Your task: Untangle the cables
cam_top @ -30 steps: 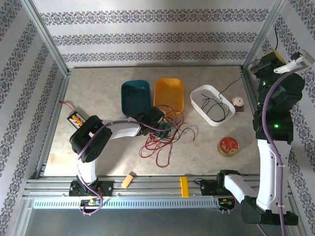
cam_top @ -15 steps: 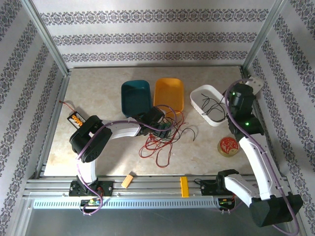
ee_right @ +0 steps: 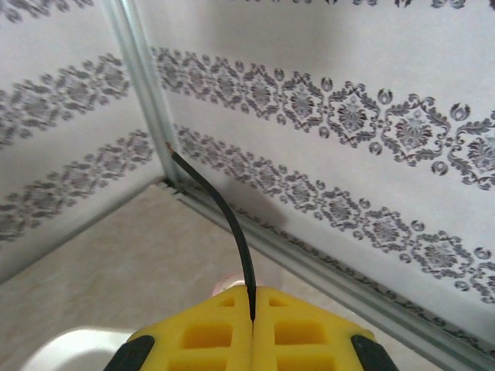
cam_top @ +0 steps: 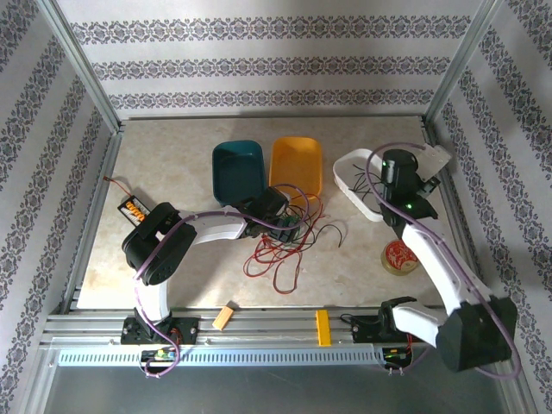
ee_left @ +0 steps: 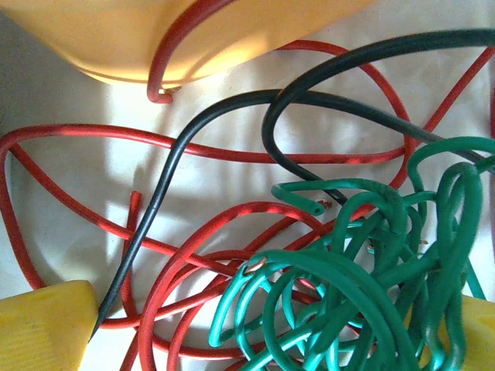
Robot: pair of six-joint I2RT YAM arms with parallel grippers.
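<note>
Swinging in from 3 o'clock, the right gripper (ee_right: 253,297), clamped on a thin black wire (ee_right: 224,216), now hangs over the white plastic tray (cam_top: 349,159) at 2 o'clock, one strand seemingly freed. The left gripper (ee_left: 263,328) sits spread wide in the central red-green-black wire tangle (cam_top: 280,250).

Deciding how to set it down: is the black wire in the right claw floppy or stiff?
Probably fairly stiff: the black wire arcs out unsupported from the shut right claw. Likely very light, being so thin. Curved, so it may spring when released.
</note>
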